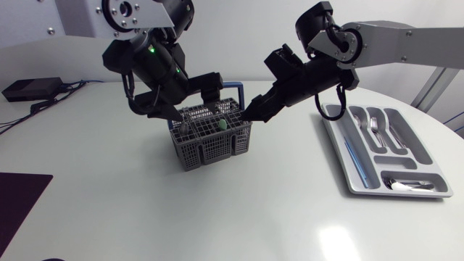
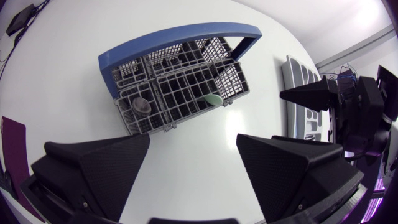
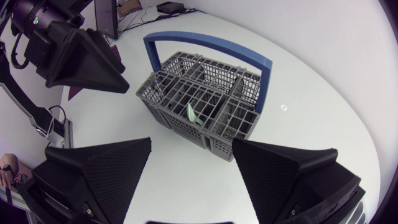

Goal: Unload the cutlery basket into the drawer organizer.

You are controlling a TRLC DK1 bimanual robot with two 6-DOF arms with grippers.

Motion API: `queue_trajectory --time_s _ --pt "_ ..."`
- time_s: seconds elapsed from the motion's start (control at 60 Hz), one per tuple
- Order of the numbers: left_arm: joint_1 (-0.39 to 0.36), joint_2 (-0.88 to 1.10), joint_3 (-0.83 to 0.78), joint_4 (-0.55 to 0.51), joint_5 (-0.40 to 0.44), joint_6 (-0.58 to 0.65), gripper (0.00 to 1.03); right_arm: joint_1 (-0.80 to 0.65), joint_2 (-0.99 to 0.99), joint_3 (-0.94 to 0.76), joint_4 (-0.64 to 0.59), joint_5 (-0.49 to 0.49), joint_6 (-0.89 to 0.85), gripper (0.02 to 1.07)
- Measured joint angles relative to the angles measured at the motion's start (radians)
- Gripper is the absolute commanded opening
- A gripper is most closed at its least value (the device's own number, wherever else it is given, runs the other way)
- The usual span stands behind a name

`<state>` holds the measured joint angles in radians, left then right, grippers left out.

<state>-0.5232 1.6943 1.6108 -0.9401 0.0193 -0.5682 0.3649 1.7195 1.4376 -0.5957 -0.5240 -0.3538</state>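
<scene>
Hovering either side of the cutlery basket point(image 1: 214, 148) on the bench point(image 1: 145, 210), my left jaws and right jaws both gape wide, holding nothing. Crowded this close, they could knock each other, or snag the blue handle point(image 2: 180, 36) and tip the basket. Only the head view shows forks point(image 1: 375, 127) lying in the drawer organizer point(image 1: 354, 156); both it and my left wrist view show a round grey piece point(image 2: 140, 106) in a corner cell.

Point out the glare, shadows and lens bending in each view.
Head view: a bright glare patch on the table, faint soft shadow around the basket. Left wrist view: fisheye makes the left gripper loom over the small basket. Right wrist view: same swelling of the right gripper; even light, no hard shadows.
</scene>
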Motion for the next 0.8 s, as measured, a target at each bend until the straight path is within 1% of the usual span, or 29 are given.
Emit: queue_trajectory --time_s 0.2,0.383,0.467,0.7,0.8 --pt "0.008 -0.041 -0.034 0.0 0.01 0.051 0.98 0.005 0.047 0.105 -0.064 0.004 0.014 0.96" --pt "0.009 -0.072 -0.084 0.0 0.01 0.107 0.98 0.034 0.094 0.184 -0.12 0.04 0.016 0.96" --pt "0.015 -0.088 -0.108 0.0 0.011 0.132 0.98 0.051 0.116 0.212 -0.14 0.075 0.022 0.96" --pt "0.064 -0.14 -0.17 0.014 0.026 0.185 0.98 0.121 0.164 0.295 -0.183 0.189 0.041 0.95" --pt "0.077 -0.158 -0.19 0.02 0.029 0.196 0.98 0.15 0.183 0.315 -0.188 0.229 0.045 0.92"
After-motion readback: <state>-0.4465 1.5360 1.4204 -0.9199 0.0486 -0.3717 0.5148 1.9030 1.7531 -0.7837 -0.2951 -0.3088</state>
